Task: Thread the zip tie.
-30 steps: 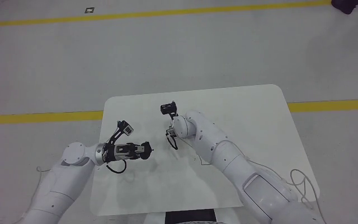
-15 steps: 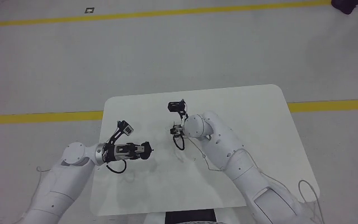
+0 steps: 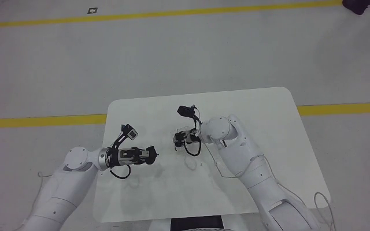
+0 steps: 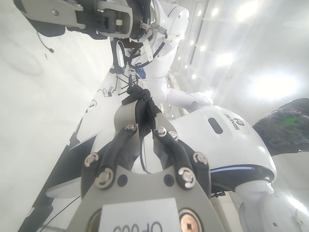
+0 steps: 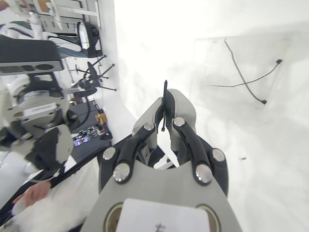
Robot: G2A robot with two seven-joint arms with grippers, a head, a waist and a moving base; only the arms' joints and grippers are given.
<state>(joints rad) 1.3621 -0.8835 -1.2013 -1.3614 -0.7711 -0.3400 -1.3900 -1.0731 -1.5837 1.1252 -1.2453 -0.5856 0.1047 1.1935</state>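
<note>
The right gripper is clamped on the zip tie. Its strap lies across the fingers, and the pointed end juts out to one side of them. The left gripper, closed on a black strap end, faces it across a gap, so that point probably needs lining up there.

— What do the arms look like?
— The left arm and the right arm have smooth, rounded white shells that turn black at the wrists.
— And the grippers?
— The left gripper and the right gripper match. Each has a grey metal plate with a white printed label, black link bars pinned by shiny round screws, and grey fingers with ribbed black pads.
— Any cables?
— Black cables loop at the right wrist.
— Markings?
— The white torso shell has a black oval, dark lettering and a thin blue line along a black band.
</note>
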